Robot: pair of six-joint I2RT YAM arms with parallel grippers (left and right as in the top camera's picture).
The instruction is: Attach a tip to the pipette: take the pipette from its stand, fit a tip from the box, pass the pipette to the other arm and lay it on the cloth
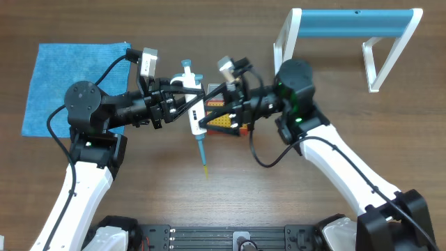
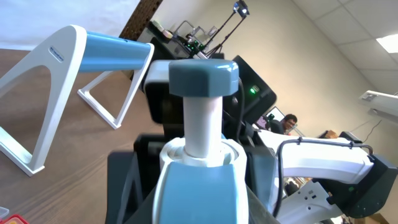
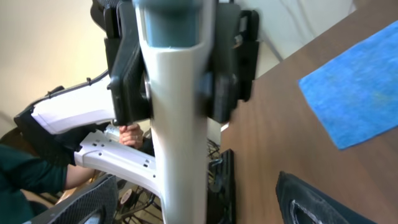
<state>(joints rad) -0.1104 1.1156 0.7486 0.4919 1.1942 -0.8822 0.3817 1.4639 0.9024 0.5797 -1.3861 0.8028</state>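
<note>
Cloth (image 1: 70, 77): flat on the table, at about 9 o'clock from the pipette and well apart from it.
Left gripper (image 1: 180, 104): jaws clamped on the pipette's upper body from the 9 o'clock side.
Pipette (image 1: 196, 117): held above the table at centre, with its long axis running from 12 to 6, plunger at 12 and fitted tip (image 1: 205, 166) at 6.
Right gripper (image 1: 210, 110): at 3 o'clock of the pipette, with jaws spread wide on either side of it and apparently not touching.
Next move: the left arm is nearer the cloth, so the carry probably goes toward 9 o'clock.
</note>
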